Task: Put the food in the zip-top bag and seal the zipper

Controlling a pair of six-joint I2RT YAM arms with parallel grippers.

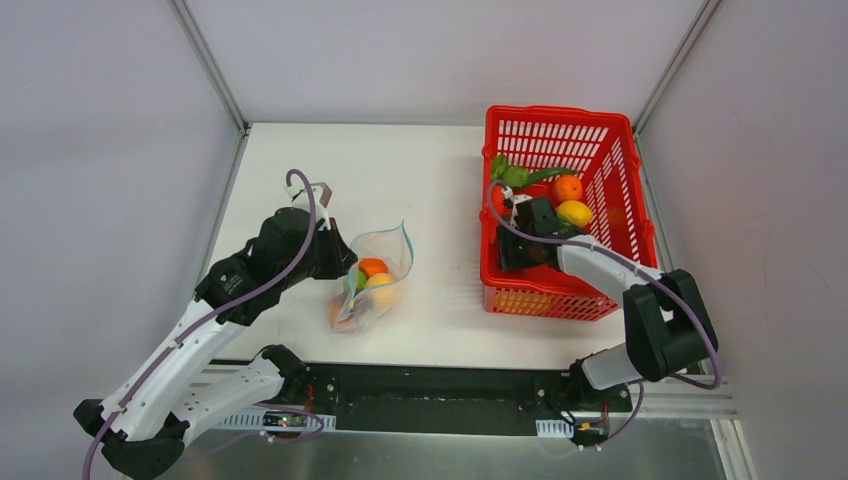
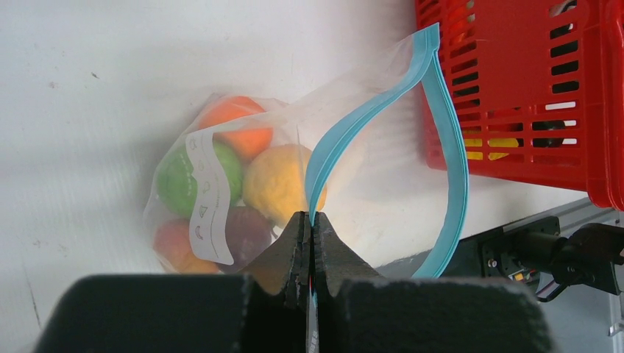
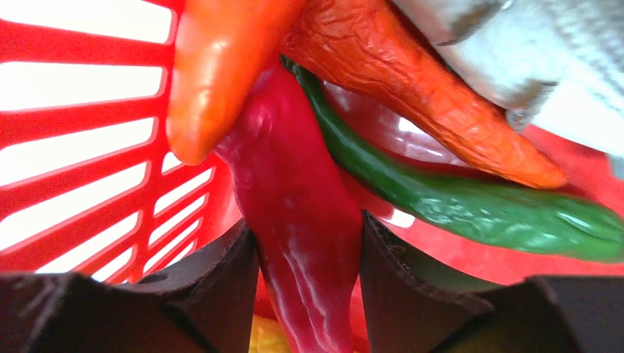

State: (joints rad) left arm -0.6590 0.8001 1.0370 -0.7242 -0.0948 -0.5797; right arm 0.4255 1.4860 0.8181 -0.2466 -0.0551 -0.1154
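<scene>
The zip-top bag [image 1: 375, 280] lies on the white table, its mouth held open. In the left wrist view the bag [image 2: 221, 184] holds an orange ball [image 2: 235, 125], a green ball [image 2: 180, 176], a yellow ball [image 2: 276, 180], a dark purple one [image 2: 246, 232] and a peach one [image 2: 173, 246]. The teal zipper [image 2: 456, 169] loops open. My left gripper [image 2: 310, 220] is shut on the zipper's near end, and it also shows from above [image 1: 350, 262]. My right gripper [image 3: 307, 250] is down in the basket, shut on a red pepper [image 3: 294, 220]; it shows from above too [image 1: 505, 215].
The red mesh basket [image 1: 610, 150] stands at the right of the table. It holds an orange ball [image 1: 567, 187], a yellow piece [image 1: 574, 212] and a green piece [image 1: 510, 172]. A green pepper [image 3: 478, 213] and orange pieces [image 3: 221, 66] lie against the red pepper.
</scene>
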